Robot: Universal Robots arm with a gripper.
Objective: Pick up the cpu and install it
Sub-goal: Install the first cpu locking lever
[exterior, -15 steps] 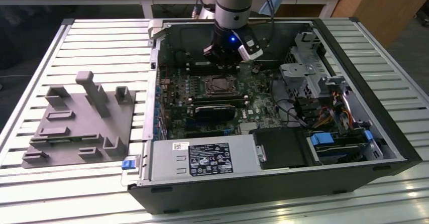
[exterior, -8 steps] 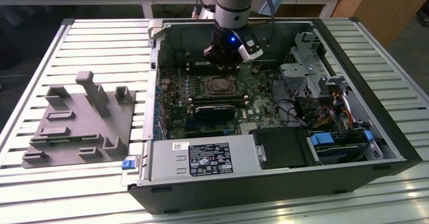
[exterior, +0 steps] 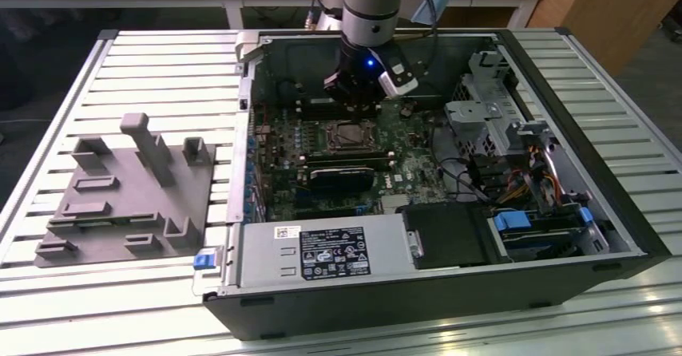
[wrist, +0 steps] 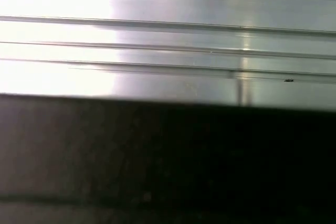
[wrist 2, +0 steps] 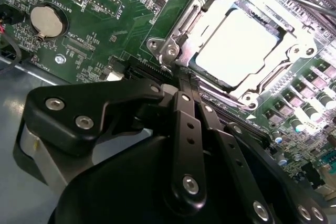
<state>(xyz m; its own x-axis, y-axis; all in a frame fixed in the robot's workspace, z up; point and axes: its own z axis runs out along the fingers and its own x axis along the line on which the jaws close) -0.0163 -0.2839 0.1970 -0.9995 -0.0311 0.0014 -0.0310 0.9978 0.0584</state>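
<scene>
The arm reaches down into the open computer case (exterior: 554, 236) that lies on its side on the slatted metal counter (exterior: 160, 61), and its pincer (exterior: 357, 92) hangs just above the motherboard (exterior: 416, 168), over the socket frame (exterior: 350, 135). In the second wrist view the cpu (wrist 2: 239, 45) sits flat inside that frame (wrist 2: 173, 51), its bright silvery top plate facing up and the metal edges of the frame around it. The black linkage of the pincer (wrist 2: 181, 90) crowds the near part of that view, its fingers drawn together with nothing between them, and their tips are just beside the frame's edge. A round coin battery (wrist 2: 46, 21) sits on the green board well apart from the socket. On the counter toward the exterior view's left rests a grey plastic fixture plate (exterior: 128, 204) with upright blocks.
</scene>
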